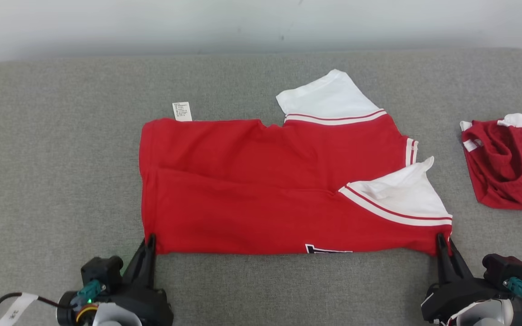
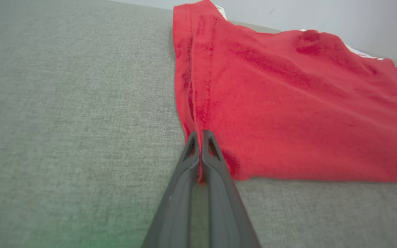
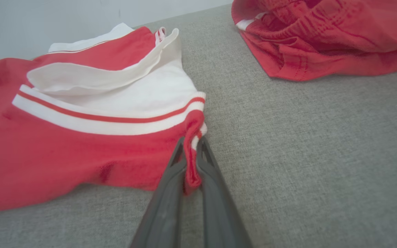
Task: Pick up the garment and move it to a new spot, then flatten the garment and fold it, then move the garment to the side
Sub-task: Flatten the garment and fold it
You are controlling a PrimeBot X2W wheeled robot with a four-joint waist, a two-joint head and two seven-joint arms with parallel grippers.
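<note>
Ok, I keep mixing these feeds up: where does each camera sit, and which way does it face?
Head view: on the head, facing forward and down at the red jersey; left gripper and right gripper show at the bottom.
Left wrist view: on the left wrist, looking along its shut fingers pinching the jersey's corner.
Right wrist view: on the right wrist, along its fingers pinching the other corner.
Shared: head and right wrist views both show a second red garment.
</note>
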